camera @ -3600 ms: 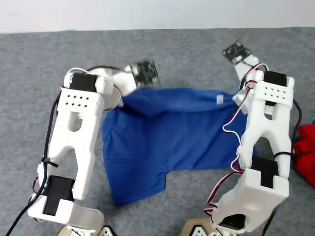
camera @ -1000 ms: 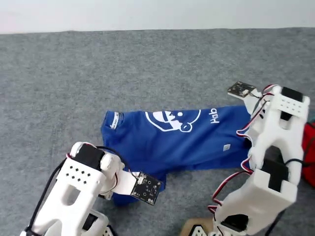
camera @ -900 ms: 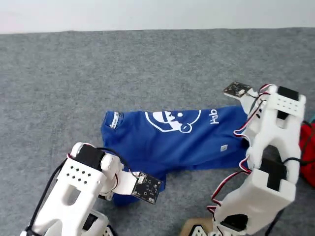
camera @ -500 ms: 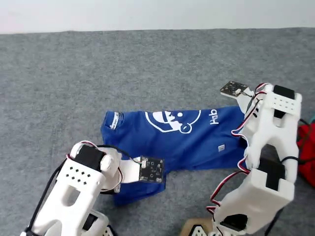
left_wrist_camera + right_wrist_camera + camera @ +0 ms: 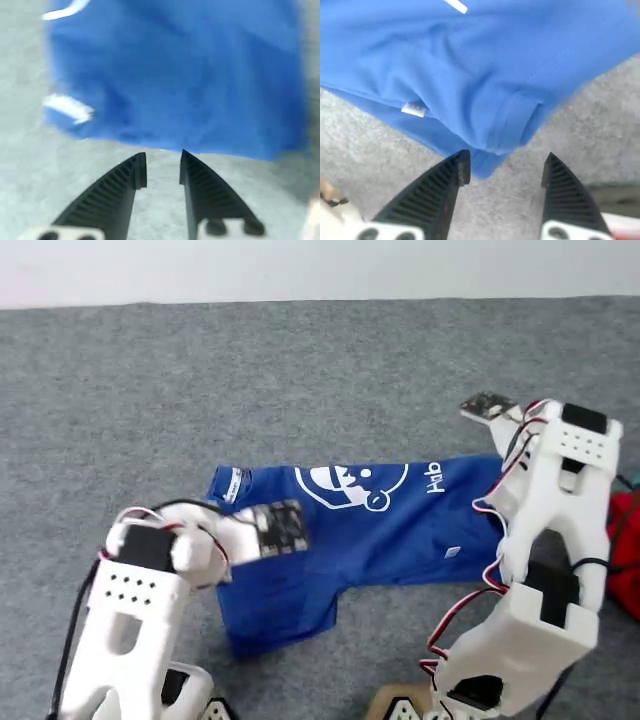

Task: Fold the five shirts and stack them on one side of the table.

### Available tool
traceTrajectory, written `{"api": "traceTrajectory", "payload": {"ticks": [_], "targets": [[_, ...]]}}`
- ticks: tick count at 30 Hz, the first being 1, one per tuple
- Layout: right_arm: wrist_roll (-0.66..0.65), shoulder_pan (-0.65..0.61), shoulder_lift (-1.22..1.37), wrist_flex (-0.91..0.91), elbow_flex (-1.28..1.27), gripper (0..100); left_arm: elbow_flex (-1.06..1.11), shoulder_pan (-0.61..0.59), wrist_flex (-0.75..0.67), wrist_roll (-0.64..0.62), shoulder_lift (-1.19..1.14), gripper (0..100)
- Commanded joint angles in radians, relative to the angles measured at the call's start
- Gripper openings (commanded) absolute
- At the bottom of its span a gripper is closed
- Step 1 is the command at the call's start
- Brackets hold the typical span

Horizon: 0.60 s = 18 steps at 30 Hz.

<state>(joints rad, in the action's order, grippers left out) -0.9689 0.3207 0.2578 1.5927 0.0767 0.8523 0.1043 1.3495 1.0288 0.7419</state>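
The grey felt table carries the blue cotton shirt with the white print. We see it lying flat, with its long axis running left to right across the centre of the high view. The left gripper, jaws narrowly parted and empty, sits just off the shirt's edge at the left end. The right gripper, jaws spread wide and empty, hangs over the doubled corner at the right end. We judge each arm nearer its own end.
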Motion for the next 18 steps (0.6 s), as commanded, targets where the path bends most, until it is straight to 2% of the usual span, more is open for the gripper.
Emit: {"api": "traceTrajectory", "payload": {"ticks": [1, 5, 9, 13, 16, 18], "targets": [[0.011, 0.005, -0.056, 0.084, 0.123, 24.0, -0.042, -0.063, -0.13, -0.1, 0.017, 12], [0.012, -0.013, -0.051, 0.108, 0.161, 23.9, -0.041, -0.101, -0.247, -0.281, 0.011, 12], [0.044, -0.091, -0.028, 0.059, 0.146, 23.2, 0.005, -0.146, -0.411, -0.494, 0.011, 12], [0.166, -0.15, 0.051, -0.041, 0.143, 11.9, 0.101, -0.146, -0.54, -0.657, 0.011, 11], [0.245, -0.179, 0.127, -0.077, 0.143, 0.2, 0.171, -0.146, -0.664, -0.747, 0.009, 4], [0.281, -0.186, 0.163, -0.073, 0.143, 2.3, 0.216, -0.146, -0.763, -0.773, 0.009, 0]]}}
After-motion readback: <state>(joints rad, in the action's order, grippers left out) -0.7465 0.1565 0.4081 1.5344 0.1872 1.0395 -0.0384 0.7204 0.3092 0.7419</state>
